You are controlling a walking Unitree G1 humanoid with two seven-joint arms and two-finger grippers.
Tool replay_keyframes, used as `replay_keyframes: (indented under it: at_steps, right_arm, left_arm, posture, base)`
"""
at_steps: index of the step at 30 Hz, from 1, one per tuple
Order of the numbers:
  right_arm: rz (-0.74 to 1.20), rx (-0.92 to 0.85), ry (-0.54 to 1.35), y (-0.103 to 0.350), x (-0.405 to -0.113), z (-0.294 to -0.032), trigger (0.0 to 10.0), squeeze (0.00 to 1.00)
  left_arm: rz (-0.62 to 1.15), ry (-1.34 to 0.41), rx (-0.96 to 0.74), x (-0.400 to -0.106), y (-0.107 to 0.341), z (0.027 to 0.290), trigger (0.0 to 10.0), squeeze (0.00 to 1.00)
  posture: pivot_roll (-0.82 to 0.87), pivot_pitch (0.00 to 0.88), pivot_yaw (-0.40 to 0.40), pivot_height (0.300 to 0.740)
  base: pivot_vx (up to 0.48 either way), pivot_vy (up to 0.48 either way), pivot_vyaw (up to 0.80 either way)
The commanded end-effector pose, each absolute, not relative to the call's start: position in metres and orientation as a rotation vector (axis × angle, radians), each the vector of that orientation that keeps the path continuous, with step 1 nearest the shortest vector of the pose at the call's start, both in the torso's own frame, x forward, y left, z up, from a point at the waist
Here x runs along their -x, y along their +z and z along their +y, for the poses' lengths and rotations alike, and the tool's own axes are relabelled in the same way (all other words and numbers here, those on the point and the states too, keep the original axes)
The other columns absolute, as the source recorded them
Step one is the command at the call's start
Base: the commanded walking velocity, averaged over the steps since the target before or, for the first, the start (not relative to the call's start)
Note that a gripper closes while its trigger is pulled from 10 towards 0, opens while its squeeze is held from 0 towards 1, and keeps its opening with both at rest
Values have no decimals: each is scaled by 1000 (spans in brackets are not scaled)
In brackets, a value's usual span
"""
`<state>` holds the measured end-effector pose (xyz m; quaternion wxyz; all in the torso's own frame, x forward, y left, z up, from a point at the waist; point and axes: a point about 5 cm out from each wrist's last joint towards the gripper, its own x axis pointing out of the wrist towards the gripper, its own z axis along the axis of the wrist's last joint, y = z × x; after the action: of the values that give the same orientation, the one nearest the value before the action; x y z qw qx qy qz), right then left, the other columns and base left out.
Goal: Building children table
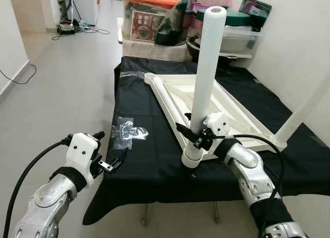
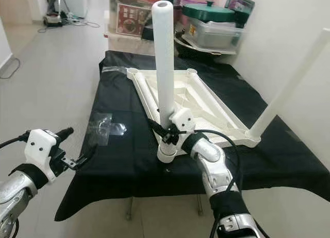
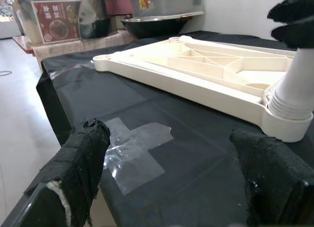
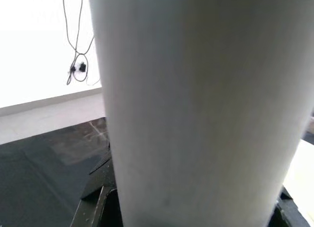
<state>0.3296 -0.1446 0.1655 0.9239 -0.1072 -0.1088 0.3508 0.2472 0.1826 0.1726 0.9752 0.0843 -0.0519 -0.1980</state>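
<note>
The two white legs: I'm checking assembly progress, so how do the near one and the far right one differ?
The near leg stands upright in the tabletop's near corner socket, with the right end effector around its base. The far right leg leans outward from its corner, untouched. The near leg looks thicker because it is closer. Both are plain white tubes set in corners of the upturned tabletop.

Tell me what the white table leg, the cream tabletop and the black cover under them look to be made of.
Table leg: probably plastic tube, matte white, faintly textured, with a hollow open top; the right tool grips it near its base.
Tabletop: moulded plastic, cream, with a slight sheen; ribs show on its upturned underside.
Black cover: looks like thin cloth or sheeting, matte, draping over the edge.
</note>
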Motion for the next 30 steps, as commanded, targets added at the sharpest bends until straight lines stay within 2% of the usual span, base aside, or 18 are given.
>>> replay_keyframes:
  at_steps: [1,15,30]
  right_arm:
    - [-215,214,738,158,-327,-143,0,0]
    - [-131,104,714,145,-329,-154,0,0]
    - [-76,23,737,140,-333,-152,0,0]
  left_arm:
    - [-100,-401,-169,-249,170,180,10000,0]
    - [-88,-393,-163,-250,167,181,10000,0]
    - [-72,-386,-168,-249,164,182,10000,0]
  posture:
    - [93,0,-157,740]
    - [92,0,-156,740]
    - [99,0,-162,740]
  base:
    - [0,0,0]
    - [0,0,0]
    - [0,0,0]
